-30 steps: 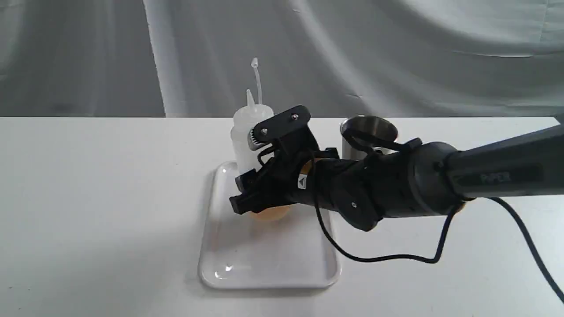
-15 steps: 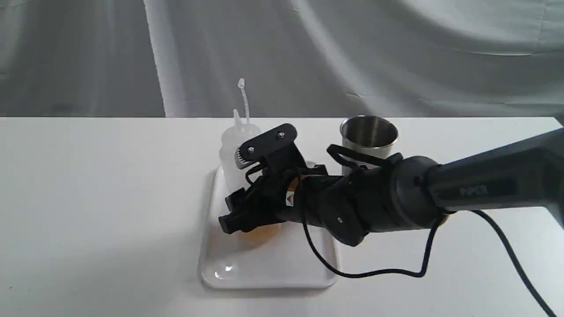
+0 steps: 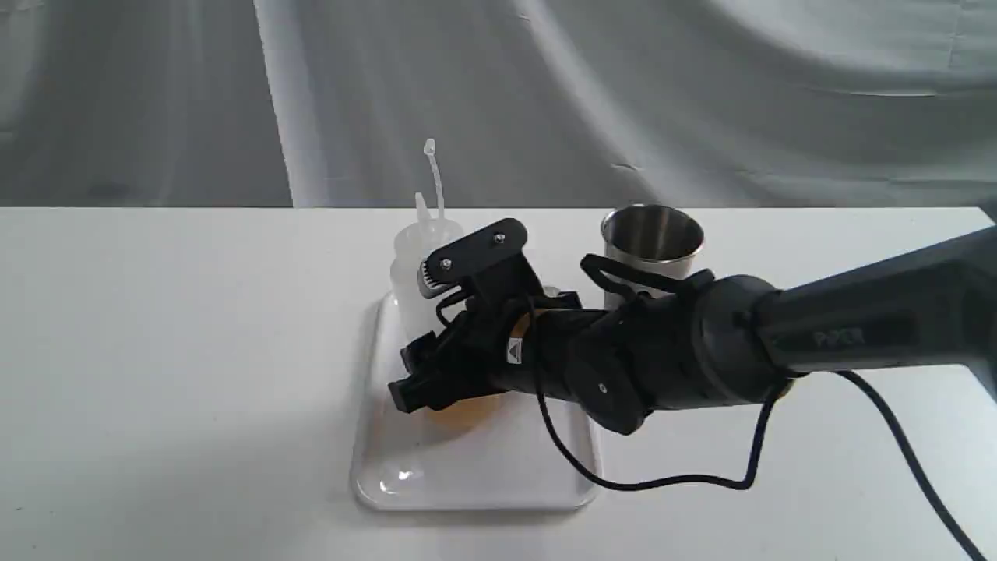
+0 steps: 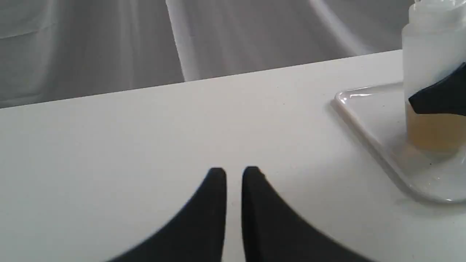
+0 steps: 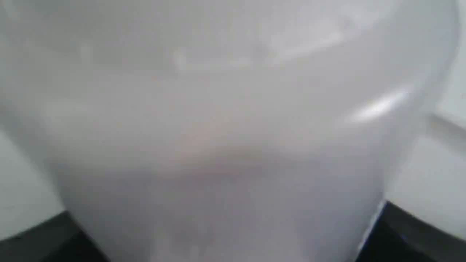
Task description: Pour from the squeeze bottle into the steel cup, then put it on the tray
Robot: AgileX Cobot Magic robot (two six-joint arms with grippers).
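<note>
The squeeze bottle point(image 3: 410, 261) stands upright near the middle of the white tray point(image 3: 467, 467), its amber liquid at the base, its nozzle and cap strap point(image 3: 433, 178) pointing up. My right gripper point(image 3: 417, 336) reaches in from the right and is shut on the bottle's lower body. In the right wrist view the bottle point(image 5: 233, 127) fills the picture. The left wrist view shows the bottle point(image 4: 429, 65) resting on the tray point(image 4: 367, 109) with a black finger against it. The steel cup point(image 3: 653, 234) stands behind my right arm, right of the tray. My left gripper point(image 4: 234, 170) is shut, over bare table.
A black cable point(image 3: 662, 481) hangs from my right arm and loops onto the table beside the tray's right edge. A grey cloth backdrop hangs behind the white table point(image 3: 156, 351). My left arm does not show in the exterior view.
Over the last second my right gripper carried the bottle down and to the left onto the tray. In the last half second it has hardly moved.
</note>
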